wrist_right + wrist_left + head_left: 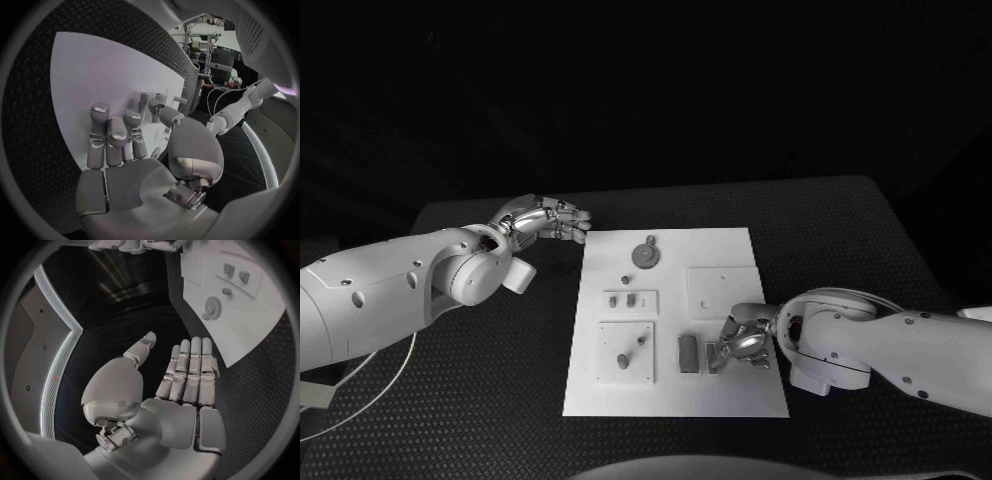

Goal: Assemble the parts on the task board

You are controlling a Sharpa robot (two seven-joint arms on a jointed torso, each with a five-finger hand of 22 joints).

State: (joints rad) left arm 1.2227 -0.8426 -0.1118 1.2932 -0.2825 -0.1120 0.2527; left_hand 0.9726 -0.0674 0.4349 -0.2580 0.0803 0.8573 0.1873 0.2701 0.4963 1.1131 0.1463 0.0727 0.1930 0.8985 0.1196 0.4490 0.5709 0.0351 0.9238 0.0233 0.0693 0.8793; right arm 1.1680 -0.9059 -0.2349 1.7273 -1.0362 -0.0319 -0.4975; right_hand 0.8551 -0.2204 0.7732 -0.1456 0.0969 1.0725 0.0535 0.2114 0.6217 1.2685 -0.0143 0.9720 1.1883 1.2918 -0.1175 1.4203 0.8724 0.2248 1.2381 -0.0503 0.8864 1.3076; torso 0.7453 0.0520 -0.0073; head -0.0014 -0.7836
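The board [678, 320] lies flat in the middle of the black worktop [877, 230], its long axis running away from the robot. Near its far end sits a round part [646, 254] with a small tab pointing away from the robot. Below it, on the board's left half, two short parts [622, 299] stand side by side on a small raised plate. Nearer the robot, on a larger raised plate, a pin [639, 343] lies slanted, with a small round piece [623, 361] just beside it. To the right of that plate a dark bar [688, 353] lies with its long axis along the board's length. A plain square plate [721, 292] takes up the right half of the board's middle.

The right hand [740, 346] is low over the board's near right part, just right of the bar, with the fingers [112, 135] bent down toward the surface. In the right wrist view the fingers lie close together over the white board and a small grey part shows between them and the thumb; whether the fingertips touch the board or a small part near the bar I cannot tell.

The left hand [548, 221] hovers over the worktop just off the board's far left corner, near the round part but apart from it. In the left wrist view [187, 375] its fingers are straight and side by side, the thumb apart from them, and the palm holds nothing.
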